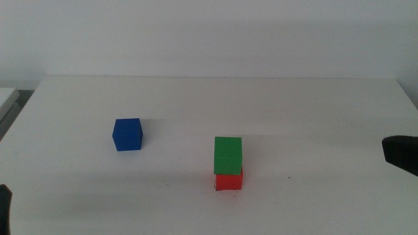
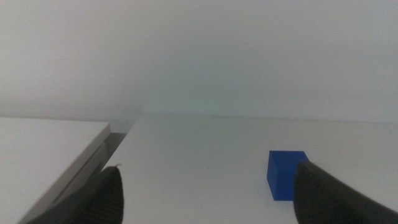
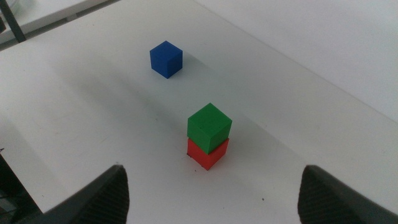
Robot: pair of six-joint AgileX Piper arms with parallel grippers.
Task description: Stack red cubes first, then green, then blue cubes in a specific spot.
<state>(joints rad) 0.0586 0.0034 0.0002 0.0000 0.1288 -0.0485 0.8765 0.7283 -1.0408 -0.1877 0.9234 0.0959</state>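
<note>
The green cube sits on the red cube as a two-cube stack at the front middle of the white table. The stack covers the marked spot; only tiny dark specks show at its base. The blue cube stands alone to the stack's left and a little further back. My right gripper is at the right edge, open and empty; its wrist view shows the green cube, the red cube and the blue cube. My left gripper is moving at the bottom left, open, with the blue cube beyond it.
A second white surface adjoins the table on the left, across a dark gap. A plain white wall rises behind the table's far edge. A tiny dark speck lies right of the stack.
</note>
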